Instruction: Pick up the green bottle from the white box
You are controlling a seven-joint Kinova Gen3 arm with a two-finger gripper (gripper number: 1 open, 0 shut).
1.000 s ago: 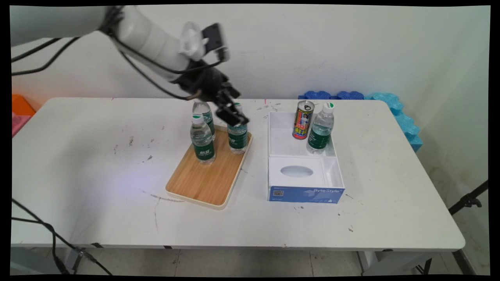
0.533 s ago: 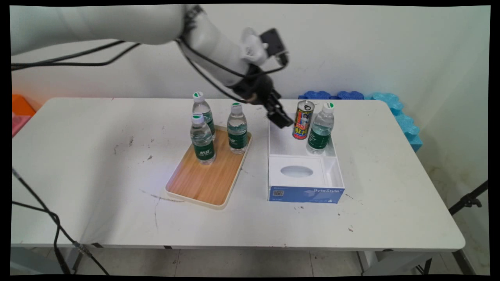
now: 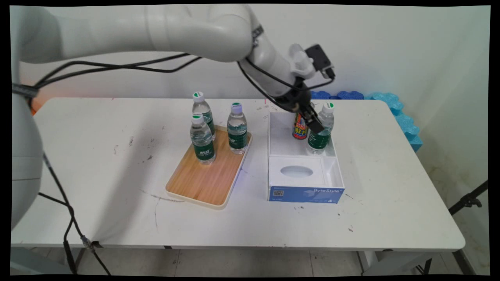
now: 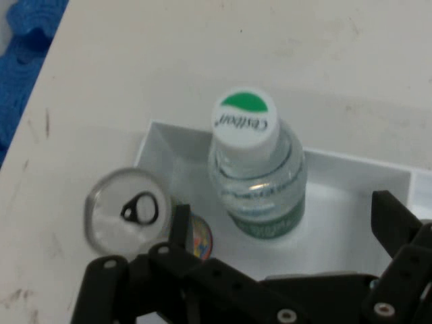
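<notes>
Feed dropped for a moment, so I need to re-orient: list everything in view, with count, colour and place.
water bottles: three, clear, green labels, on the wooden tray, table centre
boxed bottle: one, same kind, in the white box
can: one, red and yellow, beside it in the box
tissue box: one, white and blue, box's near end
foam mats: blue, table's far right
table: one, white
gripper: black, open, over the boxed bottle

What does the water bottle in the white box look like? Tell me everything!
The water bottle is clear plastic with a green label and a white cap marked with green. It stands upright in the back compartment of the white box, beside a can. The gripper hangs just above it, open.
</notes>
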